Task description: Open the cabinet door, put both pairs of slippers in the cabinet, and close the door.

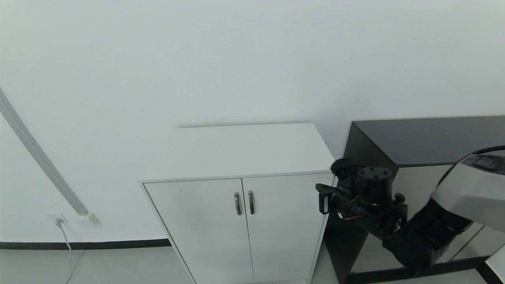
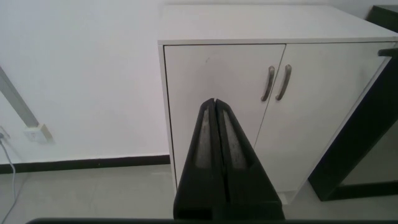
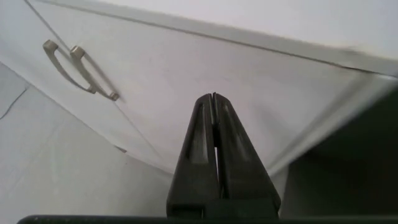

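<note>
The white cabinet (image 1: 244, 152) is standing against the wall with both doors shut, so its inside is hidden, and its two handles (image 1: 237, 203) are sitting together at the middle seam. The right arm (image 1: 414, 232) is hanging just beside the cabinet's upper right corner, with the right pincer (image 3: 213, 96) closed on nothing. The left pincer (image 2: 214, 101) is facing the cabinet's left door (image 2: 214, 78) and is closed and empty too.

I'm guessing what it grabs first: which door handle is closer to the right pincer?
The right door's handle, on the side toward the black furniture. The left door's handle lies farther from the right pincer.
</note>
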### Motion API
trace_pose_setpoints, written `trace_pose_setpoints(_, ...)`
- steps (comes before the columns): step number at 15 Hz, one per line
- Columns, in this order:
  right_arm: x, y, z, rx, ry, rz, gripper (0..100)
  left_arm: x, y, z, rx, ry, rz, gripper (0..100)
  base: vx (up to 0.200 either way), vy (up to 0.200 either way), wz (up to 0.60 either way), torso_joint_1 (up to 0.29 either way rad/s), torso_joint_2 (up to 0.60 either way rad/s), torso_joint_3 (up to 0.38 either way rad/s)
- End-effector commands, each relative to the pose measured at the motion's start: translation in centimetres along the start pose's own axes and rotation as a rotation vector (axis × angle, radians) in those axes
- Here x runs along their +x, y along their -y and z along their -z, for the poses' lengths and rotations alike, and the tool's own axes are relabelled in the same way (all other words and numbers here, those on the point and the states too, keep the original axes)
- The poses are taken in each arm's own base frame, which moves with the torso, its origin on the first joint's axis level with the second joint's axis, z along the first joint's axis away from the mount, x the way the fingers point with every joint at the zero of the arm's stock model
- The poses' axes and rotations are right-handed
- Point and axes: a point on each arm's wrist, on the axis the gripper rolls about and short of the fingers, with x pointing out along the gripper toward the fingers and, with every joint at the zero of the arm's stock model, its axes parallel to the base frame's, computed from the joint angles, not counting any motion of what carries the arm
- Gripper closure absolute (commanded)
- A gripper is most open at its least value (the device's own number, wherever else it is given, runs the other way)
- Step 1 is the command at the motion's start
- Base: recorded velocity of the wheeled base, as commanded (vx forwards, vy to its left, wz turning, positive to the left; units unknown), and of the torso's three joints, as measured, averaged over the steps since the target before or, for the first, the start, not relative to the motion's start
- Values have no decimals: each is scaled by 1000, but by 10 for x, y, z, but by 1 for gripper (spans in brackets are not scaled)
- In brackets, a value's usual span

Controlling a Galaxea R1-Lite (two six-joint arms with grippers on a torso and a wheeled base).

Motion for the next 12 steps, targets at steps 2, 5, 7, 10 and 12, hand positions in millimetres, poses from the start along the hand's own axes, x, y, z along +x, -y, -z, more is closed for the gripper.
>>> trace_pose_setpoints(2,-57,23,-28,16,71,126,100,0,0,0,-2,0,0,100,0,0,0,0,0,0)
trace_pose_setpoints(5,-96,38,-35,22,95,270,100,0,0,0,-2,0,0,100,0,0,0,0,0,0)
trace_pose_setpoints(7,-123,44,-32,25,93,335,100,0,0,0,-2,0,0,100,0,0,0,0,0,0)
trace_pose_setpoints(10,-163,49,-16,15,58,392,100,0,0,0,-2,0,0,100,0,0,0,0,0,0)
trace_pose_setpoints(12,-183,49,-6,12,37,396,100,0,0,0,-2,0,0,100,0,0,0,0,0,0)
